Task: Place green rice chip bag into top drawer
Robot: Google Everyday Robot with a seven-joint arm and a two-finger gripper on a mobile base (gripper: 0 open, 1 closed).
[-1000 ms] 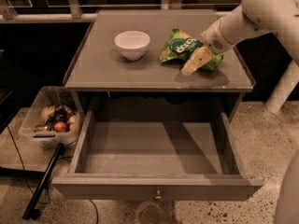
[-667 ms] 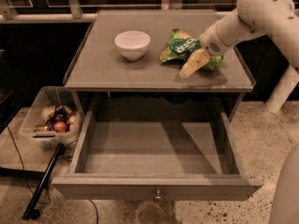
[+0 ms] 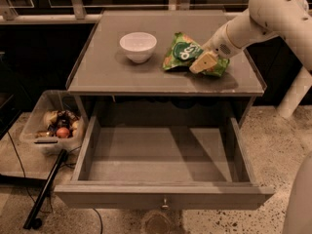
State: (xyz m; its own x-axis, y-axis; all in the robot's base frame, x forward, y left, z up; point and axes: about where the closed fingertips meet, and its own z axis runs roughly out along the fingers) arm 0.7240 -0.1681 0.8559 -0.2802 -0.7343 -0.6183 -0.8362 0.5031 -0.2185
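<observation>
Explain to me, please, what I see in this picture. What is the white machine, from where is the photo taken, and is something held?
The white thing at the upper right is a robot arm. At its end is the gripper, the part that grasps. It is down on the right side of a green chip bag. The bag lies on the grey table top and is not lifted. I cannot tell whether the gripper has grasped it. A white bowl stands to the left of the bag. Below the top, a wide drawer is pulled open. On the floor at the left is a clear bin of small items. There is only one camera, and it looks down at the table from the front.
</observation>
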